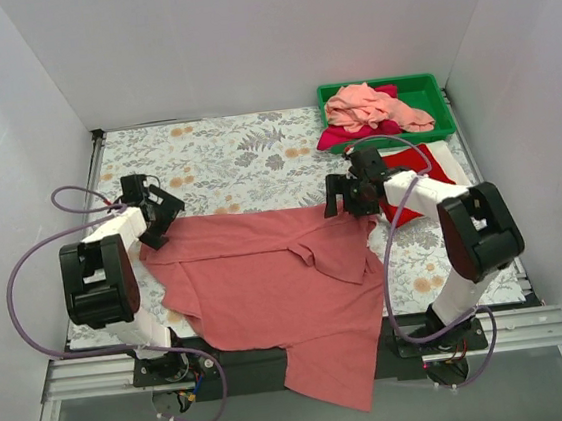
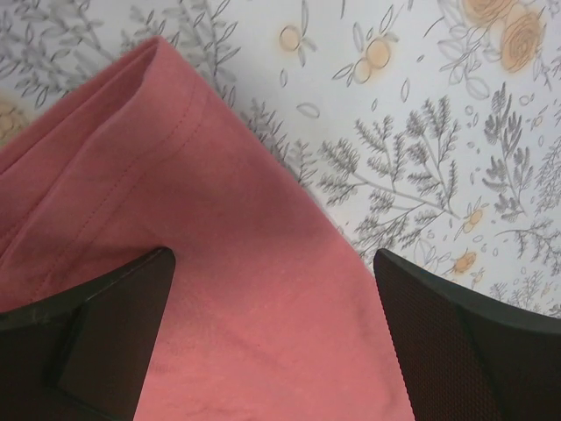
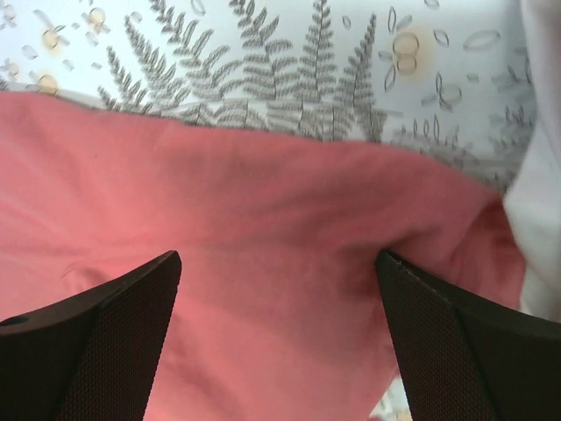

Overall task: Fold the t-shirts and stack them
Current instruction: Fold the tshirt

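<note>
Folding looks early: rose shirt (image 1: 268, 282) lies spread on table (image 1: 204, 148), tail hanging off the near edge. Left gripper (image 1: 155, 232) and right gripper (image 1: 344, 204) sit over its far edge, jaws apart, holding nothing. Next probably needs a grip on both sides, then a pull farther back onto the table. Red shirt (image 1: 412, 162) far right, bin (image 1: 429, 84) beyond.

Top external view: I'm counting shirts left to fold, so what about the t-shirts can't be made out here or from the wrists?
- Red t-shirt, top view: mostly covered by the right arm.
- Magenta t-shirt, top view: buried under the salmon pink t-shirt in the green bin.
- White t-shirt, right wrist view: cut off by the right edge.
</note>
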Motion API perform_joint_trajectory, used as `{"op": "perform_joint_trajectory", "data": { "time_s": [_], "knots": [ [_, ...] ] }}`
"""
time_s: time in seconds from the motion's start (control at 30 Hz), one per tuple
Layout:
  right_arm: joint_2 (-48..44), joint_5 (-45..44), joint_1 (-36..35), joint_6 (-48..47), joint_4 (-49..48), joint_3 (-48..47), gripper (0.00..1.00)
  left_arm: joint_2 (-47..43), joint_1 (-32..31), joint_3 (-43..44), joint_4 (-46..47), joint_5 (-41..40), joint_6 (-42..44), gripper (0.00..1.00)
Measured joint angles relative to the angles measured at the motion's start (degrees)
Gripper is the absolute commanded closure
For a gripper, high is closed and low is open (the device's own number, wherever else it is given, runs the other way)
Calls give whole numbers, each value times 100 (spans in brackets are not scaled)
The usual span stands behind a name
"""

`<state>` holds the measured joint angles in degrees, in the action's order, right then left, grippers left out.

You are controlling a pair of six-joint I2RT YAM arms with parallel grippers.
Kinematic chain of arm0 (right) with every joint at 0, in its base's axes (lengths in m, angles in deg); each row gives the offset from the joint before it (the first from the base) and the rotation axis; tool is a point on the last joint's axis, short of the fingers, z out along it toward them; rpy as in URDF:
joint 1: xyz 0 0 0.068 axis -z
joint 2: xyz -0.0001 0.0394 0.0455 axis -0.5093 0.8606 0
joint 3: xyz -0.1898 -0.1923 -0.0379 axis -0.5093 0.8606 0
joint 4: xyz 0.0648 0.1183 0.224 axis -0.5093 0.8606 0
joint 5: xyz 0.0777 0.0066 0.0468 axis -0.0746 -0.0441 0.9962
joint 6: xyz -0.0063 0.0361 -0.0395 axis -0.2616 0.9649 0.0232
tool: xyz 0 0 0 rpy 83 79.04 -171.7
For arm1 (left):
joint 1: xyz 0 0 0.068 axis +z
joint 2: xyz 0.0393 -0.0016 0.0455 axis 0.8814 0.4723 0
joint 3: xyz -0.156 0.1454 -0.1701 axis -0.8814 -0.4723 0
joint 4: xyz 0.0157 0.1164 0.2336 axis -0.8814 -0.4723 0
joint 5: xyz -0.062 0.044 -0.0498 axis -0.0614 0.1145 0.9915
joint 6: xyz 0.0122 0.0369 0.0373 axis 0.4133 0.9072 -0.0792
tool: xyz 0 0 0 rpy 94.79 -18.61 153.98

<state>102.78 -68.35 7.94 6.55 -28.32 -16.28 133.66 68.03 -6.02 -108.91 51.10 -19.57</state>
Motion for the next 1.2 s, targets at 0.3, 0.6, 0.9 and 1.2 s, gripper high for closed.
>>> {"op": "perform_joint_trajectory", "data": {
  "time_s": [0.3, 0.6, 0.9, 1.2],
  "knots": [
    [1349, -369, -11, -184, -138, -1329, 2, 988, 48, 1084, 151, -22, 258, 2],
    [2146, -1091, -22, -463, -334, -2317, 3, 1864, 76, 2223, 219, 33, 649, 2],
    [1303, -1097, -87, -629, -310, -1869, 3, 841, 87, 1543, -428, -337, 560, 2],
    [-883, -1054, -590, -433, -457, -197, 3, -2114, 120, -546, -1200, -1043, -476, 2]
  ]
}}
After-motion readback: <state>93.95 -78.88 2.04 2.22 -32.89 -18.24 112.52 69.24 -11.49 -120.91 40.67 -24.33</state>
